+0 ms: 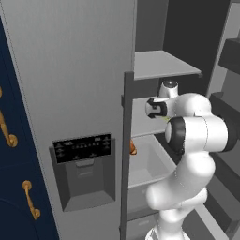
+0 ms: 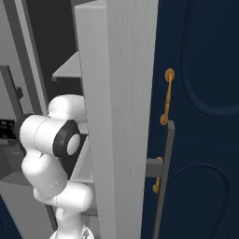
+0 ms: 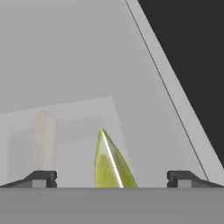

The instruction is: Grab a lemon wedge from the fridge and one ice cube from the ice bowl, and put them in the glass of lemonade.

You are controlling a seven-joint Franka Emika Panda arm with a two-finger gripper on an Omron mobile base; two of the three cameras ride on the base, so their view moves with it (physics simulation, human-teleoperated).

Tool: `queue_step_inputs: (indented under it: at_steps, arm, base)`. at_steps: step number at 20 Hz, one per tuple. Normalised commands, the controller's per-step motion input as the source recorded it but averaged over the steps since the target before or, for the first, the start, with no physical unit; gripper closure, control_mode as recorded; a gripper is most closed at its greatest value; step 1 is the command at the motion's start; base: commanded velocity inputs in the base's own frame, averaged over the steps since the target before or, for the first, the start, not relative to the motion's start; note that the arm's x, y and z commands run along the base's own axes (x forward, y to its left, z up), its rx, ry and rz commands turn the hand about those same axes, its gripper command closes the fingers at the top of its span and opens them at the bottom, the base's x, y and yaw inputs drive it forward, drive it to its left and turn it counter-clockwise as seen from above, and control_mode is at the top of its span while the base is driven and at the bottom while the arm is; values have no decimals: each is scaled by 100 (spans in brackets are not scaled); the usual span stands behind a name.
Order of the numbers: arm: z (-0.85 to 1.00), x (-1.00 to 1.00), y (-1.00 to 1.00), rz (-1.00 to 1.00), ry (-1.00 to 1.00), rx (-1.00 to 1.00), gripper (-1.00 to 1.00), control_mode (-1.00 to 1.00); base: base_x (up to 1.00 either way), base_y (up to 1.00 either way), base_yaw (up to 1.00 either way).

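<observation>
Jaws: your gripper [image 3: 112, 179] stands wide open and holds nothing; one dark fingertip [image 3: 40, 178] rises at each lower corner of the hand view.
Lemon wedge: you see the yellow-green lemon wedge [image 3: 110, 164] between the two tips, about midway, touching neither.
Long axis: it lies flat with its point away from the jaws, so its length crosses the line on which they close.
Where it lies: it rests on a pale grey shelf [image 3: 78, 65] inside the open fridge [image 1: 70, 70], straight ahead of the hand.
Judgement: you likely need only to advance and close; the taper could slip.
Neighbour: a pale brownish item [image 3: 44, 140] lies in the drawer below the translucent shelf, clear of the wedge.
</observation>
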Motion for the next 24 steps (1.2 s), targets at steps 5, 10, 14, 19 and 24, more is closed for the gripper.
queue_step_inputs:
  at_steps: [5,10,14,19,24]
  arm:
    - [-20,-54,0,0,0,0,-100,-100]
    - [-18,1,4,0,1,-1,100,-100]
    - [-5,28,10,0,1,0,100,-100]
    - [0,18,3,0,0,0,100,-100]
    - [-13,-55,7,0,0,0,100,-100]
  base:
    - [0,0,0]
    - [0,0,0]
    - [0,0,0]
    - [0,0,0]
    - [0,0,0]
